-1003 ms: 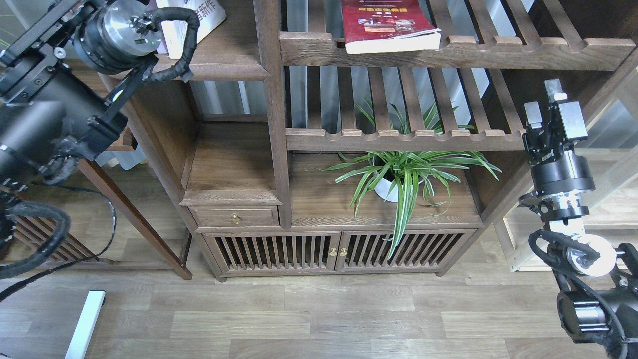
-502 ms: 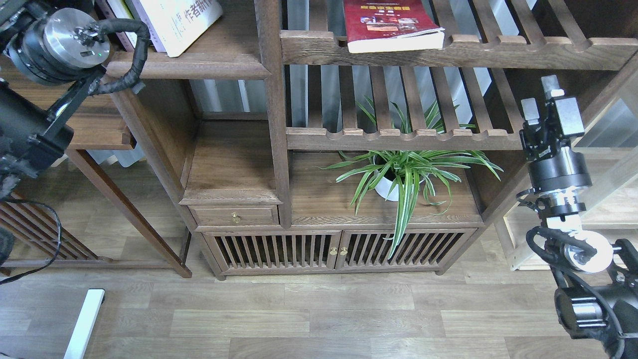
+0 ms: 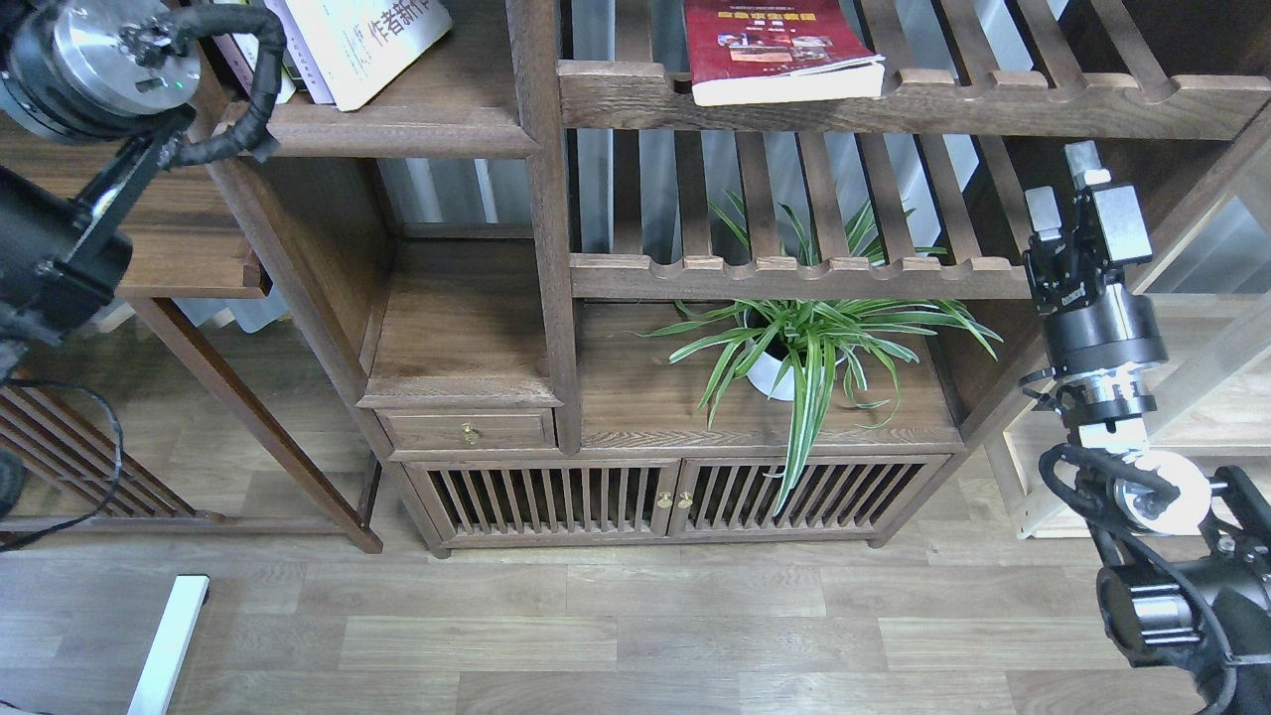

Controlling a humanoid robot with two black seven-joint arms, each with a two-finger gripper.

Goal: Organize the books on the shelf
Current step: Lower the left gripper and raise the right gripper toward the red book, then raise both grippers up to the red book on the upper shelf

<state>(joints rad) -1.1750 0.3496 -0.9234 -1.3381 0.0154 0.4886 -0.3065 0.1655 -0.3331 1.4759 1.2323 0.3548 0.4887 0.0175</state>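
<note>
Resting on slatted shelf [image 3: 993, 104]: red book [image 3: 779, 45].

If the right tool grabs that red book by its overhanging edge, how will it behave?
The red book looks like a thick paperback, so it would probably flex or droop if pinched at one edge. Its glossy cover may slip. It lies flat on the slatted shelf, slightly overhanging the front rail, so a push may slide it, possibly catching on slats.

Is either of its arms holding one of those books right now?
The right tool is open and empty. The left arm's tool is out of view, so that cannot be told.
</note>
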